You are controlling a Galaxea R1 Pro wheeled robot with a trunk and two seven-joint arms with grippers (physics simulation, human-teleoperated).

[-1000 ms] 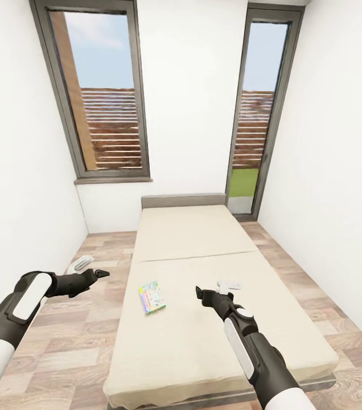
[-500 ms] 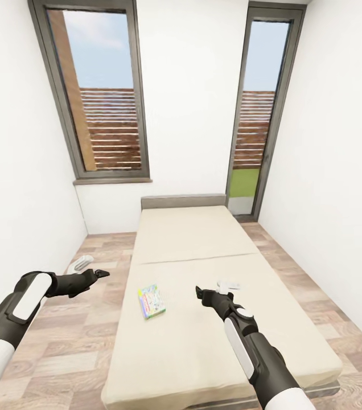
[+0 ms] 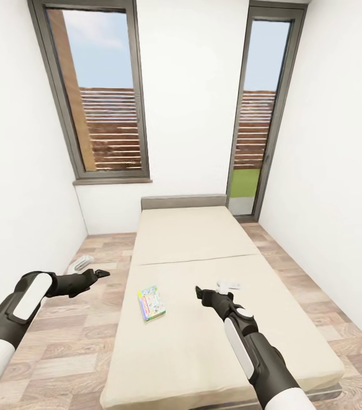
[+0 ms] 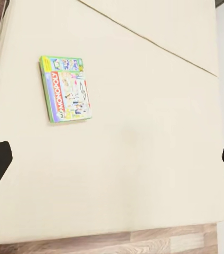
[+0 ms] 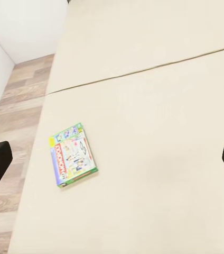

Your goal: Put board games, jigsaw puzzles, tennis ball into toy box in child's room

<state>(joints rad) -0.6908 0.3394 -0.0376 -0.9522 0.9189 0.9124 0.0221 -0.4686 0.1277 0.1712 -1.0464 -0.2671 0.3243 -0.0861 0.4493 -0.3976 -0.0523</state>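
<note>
A green-bordered board game (image 3: pixel 151 302) with a red logo lies flat on the near section of the cream bed (image 3: pixel 192 239); it also appears in the left wrist view (image 4: pixel 65 88) and the right wrist view (image 5: pixel 72 155). My left gripper (image 3: pixel 102 274) hangs open over the wood floor, left of the bed. Over the mattress, right of the game and apart from it, my right gripper (image 3: pixel 198 292) is open and holds nothing. The table, toy box, jigsaw puzzles and tennis ball are out of view.
A small white part of my wrist shows just behind my right gripper. Another white wrist part shows by my left gripper. White walls close in on both sides, with two tall windows (image 3: pixel 104 91) behind the grey headboard (image 3: pixel 183 201).
The whole picture has shifted slightly, with the bed and game sliding a little lower, so the camera has crept forward. Both arms keep their pose.
</note>
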